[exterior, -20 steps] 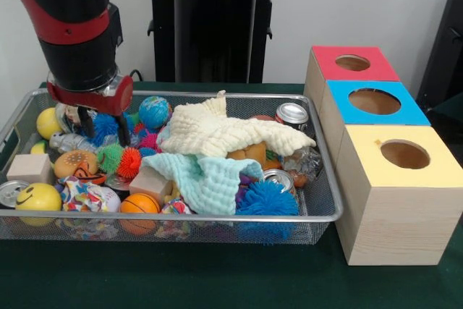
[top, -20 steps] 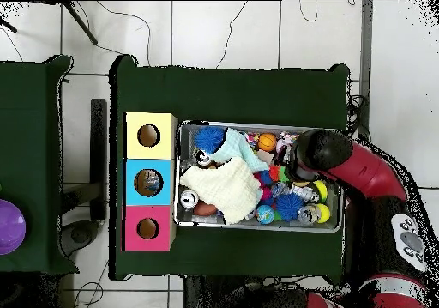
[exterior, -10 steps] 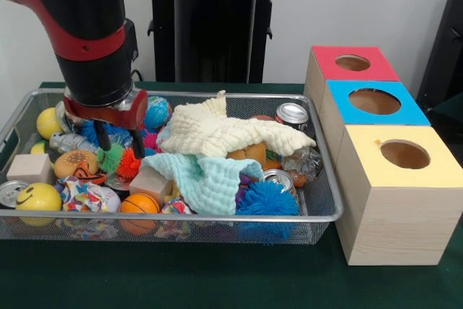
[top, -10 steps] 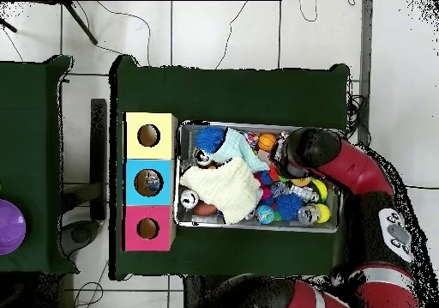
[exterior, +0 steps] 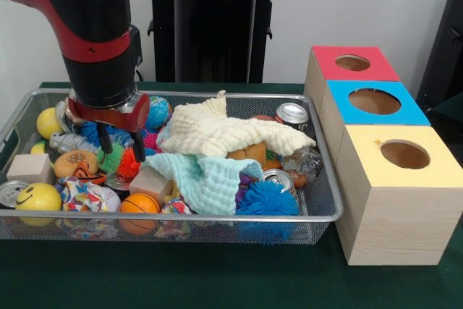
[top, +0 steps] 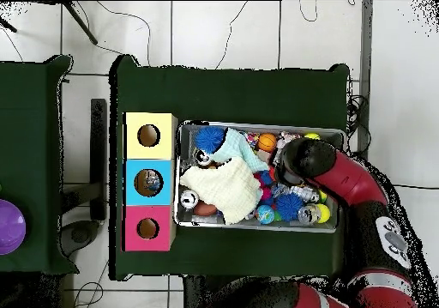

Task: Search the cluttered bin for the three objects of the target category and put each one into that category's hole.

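My gripper [exterior: 120, 146] is open and hangs low in the left part of the wire bin [exterior: 217, 216]. Its two fingers straddle a green spiky ball [exterior: 110, 158], with an orange spiky ball [exterior: 129, 165] just beside it; I see nothing held. A blue spiky ball [exterior: 90, 132] lies behind the fingers and a bigger one [exterior: 266, 199] sits at the bin's front right. Three wooden boxes stand right of the bin, with holes in a red top [exterior: 353, 63], a blue top [exterior: 374, 101] and a yellow top [exterior: 405, 155]. In the overhead view the arm [top: 302, 159] hides the gripper.
A cream cloth [exterior: 224, 132] and a teal cloth [exterior: 210, 179] cover the bin's middle. Around them lie several cans [exterior: 292, 113] [exterior: 277, 177], a basketball [exterior: 139, 204], a smiley ball [exterior: 37, 197], two wooden blocks [exterior: 29, 168] [exterior: 150, 182] and a globe ball [exterior: 155, 111].
The gripper has moved right and a little lower, from above the blue spiky ball to around the green and orange ones. It has stayed open.
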